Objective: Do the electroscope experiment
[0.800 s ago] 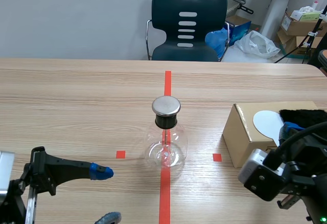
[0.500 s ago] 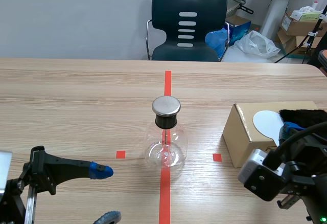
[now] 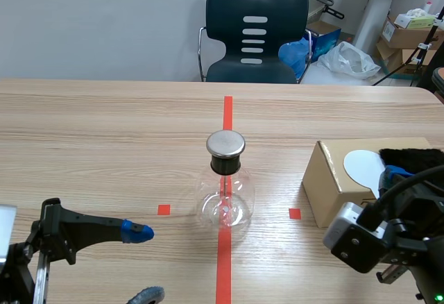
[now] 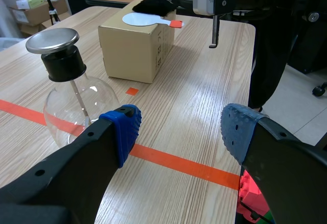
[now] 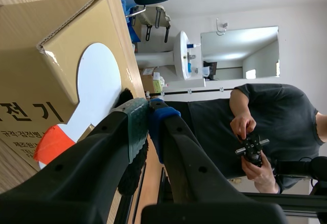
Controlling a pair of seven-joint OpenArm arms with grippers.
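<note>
The electroscope (image 3: 226, 186), a round glass flask with a black stopper and a metal disc on top, stands on the red centre tape line. My left gripper (image 3: 142, 262) is open, low at the near left, with the electroscope (image 4: 71, 96) ahead of its left finger. A cardboard box (image 3: 336, 179) stands to the right, with a white paddle (image 3: 364, 165) and a black fur cloth (image 3: 413, 157) on it. My right gripper (image 5: 148, 124) is shut on nothing, over the box's near edge beside the white paddle (image 5: 97, 91), whose handle is orange.
A dark chair (image 3: 255, 33) stands behind the table's far edge, with boxes and bags on the floor beyond. In the right wrist view a person in a dark shirt (image 5: 265, 127) holds a small device, away from the table. Bare wood lies between flask and box.
</note>
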